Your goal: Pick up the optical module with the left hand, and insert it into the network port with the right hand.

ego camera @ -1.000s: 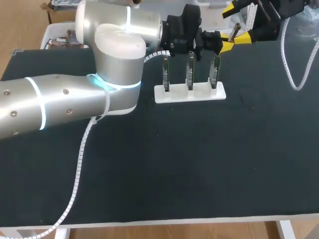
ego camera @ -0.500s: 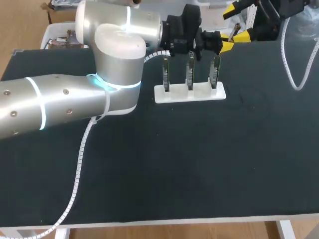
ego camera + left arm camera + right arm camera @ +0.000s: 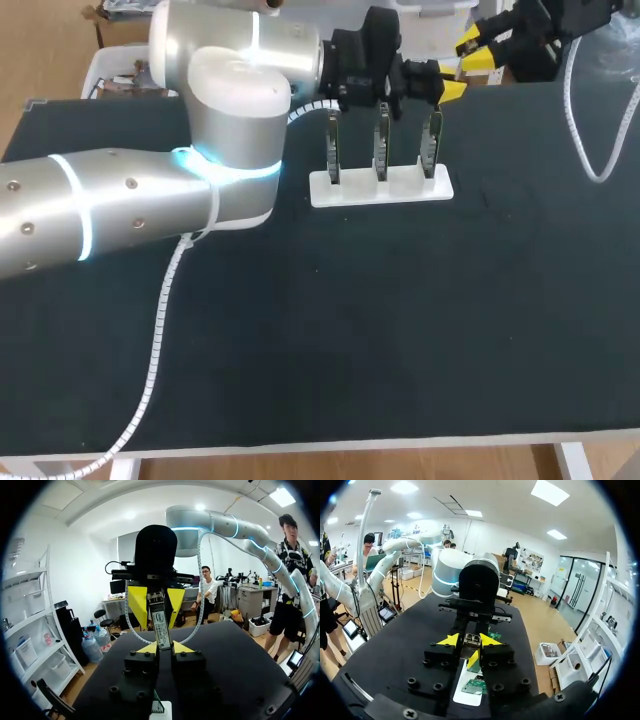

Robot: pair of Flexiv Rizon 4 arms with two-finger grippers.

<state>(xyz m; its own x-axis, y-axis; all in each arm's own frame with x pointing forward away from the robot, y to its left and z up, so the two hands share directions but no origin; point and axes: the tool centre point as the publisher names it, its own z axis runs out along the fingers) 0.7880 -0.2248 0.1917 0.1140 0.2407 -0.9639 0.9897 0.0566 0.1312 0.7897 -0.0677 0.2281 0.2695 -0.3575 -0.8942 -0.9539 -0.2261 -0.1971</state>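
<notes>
The optical module (image 3: 160, 622), a slim metal stick that looks light, stiff and rather slick, is off the bench (image 3: 400, 320) near the top of the head view, right of middle, pinched at its near end by the left fingers (image 3: 149, 648). The right fingers (image 3: 137, 605) are closing either side of its free end, not clearly touching. I judge they should grip its flat sides squarely at mid-body, sparing the delicate connector end. Just below, boards (image 3: 381, 140) stand in a white holder (image 3: 380, 187).
</notes>
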